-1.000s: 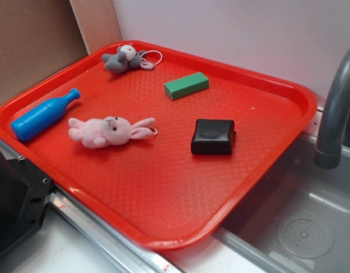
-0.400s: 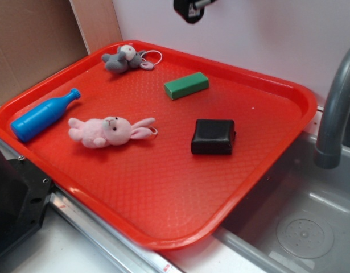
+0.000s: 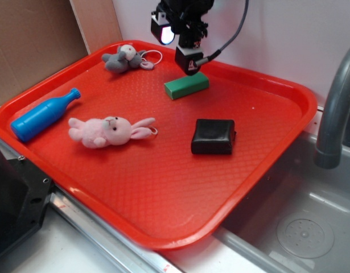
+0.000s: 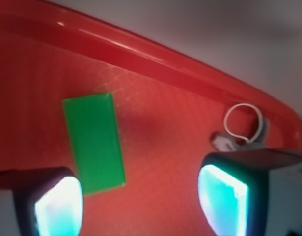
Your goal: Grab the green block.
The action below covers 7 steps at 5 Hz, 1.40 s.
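The green block (image 3: 186, 85) lies flat near the back of the red tray (image 3: 163, 193). My gripper (image 3: 177, 46) hangs open and empty just above and behind the block, its two fingers wide apart. In the wrist view the green block (image 4: 94, 143) lies toward the left, close to the left finger (image 4: 57, 206). The gripper (image 4: 141, 206) has part of the block and bare tray between its jaws.
A grey plush toy (image 3: 124, 58) with a white ring (image 4: 244, 123) lies at the tray's back left. A blue bottle (image 3: 42, 115), a pink plush rabbit (image 3: 109, 131) and a black pouch (image 3: 213, 136) also lie on the tray. A sink faucet (image 3: 337, 108) stands at the right.
My gripper has come down from the top edge of the exterior view to just above the green block. The things on the tray have not moved.
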Motion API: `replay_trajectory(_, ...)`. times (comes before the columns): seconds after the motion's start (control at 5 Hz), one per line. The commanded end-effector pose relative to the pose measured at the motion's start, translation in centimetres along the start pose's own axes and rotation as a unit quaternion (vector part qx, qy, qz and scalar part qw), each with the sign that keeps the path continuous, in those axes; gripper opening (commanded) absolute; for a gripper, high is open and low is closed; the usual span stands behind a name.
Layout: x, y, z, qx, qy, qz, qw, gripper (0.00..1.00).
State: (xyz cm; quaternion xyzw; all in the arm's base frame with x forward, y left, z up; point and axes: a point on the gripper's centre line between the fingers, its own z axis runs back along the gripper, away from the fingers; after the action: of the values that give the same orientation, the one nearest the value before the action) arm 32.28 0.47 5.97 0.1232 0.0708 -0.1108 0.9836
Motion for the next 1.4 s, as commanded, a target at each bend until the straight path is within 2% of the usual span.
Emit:
replay_trajectory(0.0,0.0,-0.3,-0.5,-0.047,0.008,0.044,0.998,1.00)
replay_trajectory(0.2,-0.2,-0.9,-0.9,-0.098,0.018,0.044,0.994,1.00)
replay_trajectory(0.4,-0.4,-1.4,-0.6,-0.105,0.013,0.034,0.994,1.00)
replay_trajectory(0.6,-0.3,-0.9,-1.9,-0.093,0.023,0.029,0.995,1.00)
replay_trajectory(1.0,-0.5,0.8,-6.4,-0.026,0.073,0.006,0.997,1.00)
replay_trajectory(1.2,-0.8,0.9,-7.4,-0.022,0.079,0.010,0.997,0.00)
